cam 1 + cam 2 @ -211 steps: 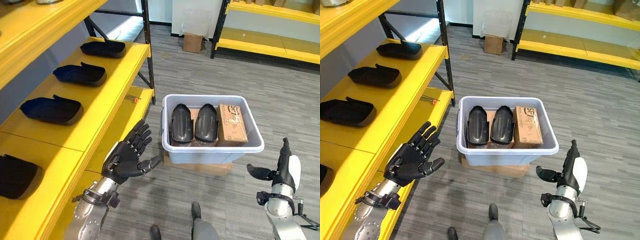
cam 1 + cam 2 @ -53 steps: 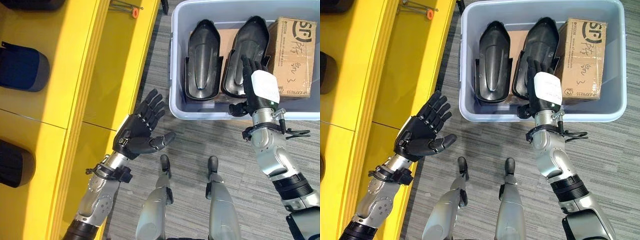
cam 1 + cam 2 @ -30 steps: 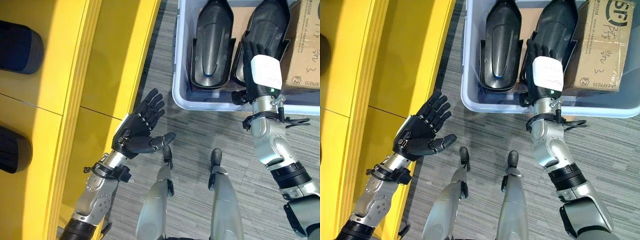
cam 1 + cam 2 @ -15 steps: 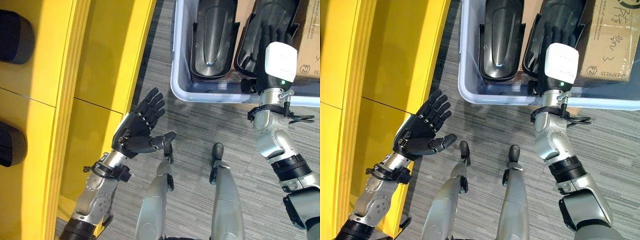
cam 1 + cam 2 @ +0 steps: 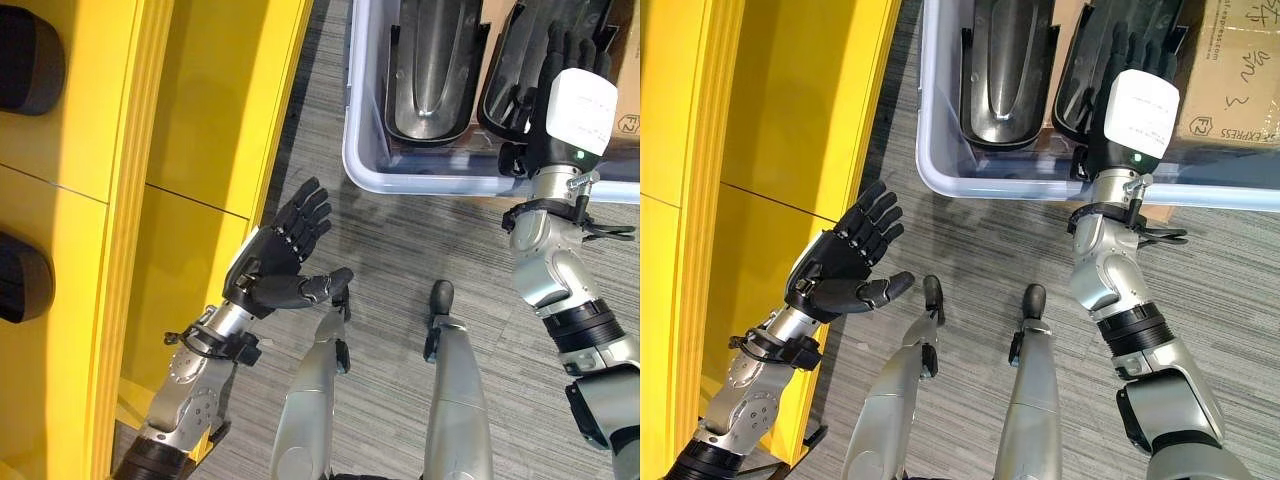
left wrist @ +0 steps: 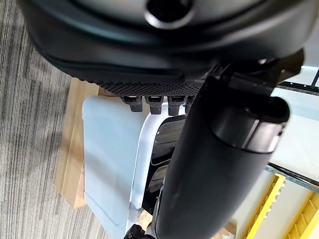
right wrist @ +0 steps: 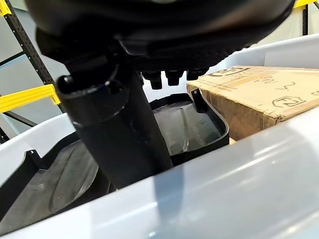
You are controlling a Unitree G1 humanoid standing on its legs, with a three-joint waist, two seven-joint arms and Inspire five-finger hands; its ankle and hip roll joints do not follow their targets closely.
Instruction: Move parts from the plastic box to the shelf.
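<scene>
R hand has pushed further into the plastic box — fingers straight over the right-side black part, no grip yet. L hand spread, idle by shelf.

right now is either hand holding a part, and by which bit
Nothing is held. The right hand reaches with straight fingers over the right black part in the plastic box; the left hand hangs open over the floor.

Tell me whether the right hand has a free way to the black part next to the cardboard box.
Probably yes. The right hand is open above that black part in the plastic box, with nothing lying over the part. The cardboard box sits beside it.
</scene>
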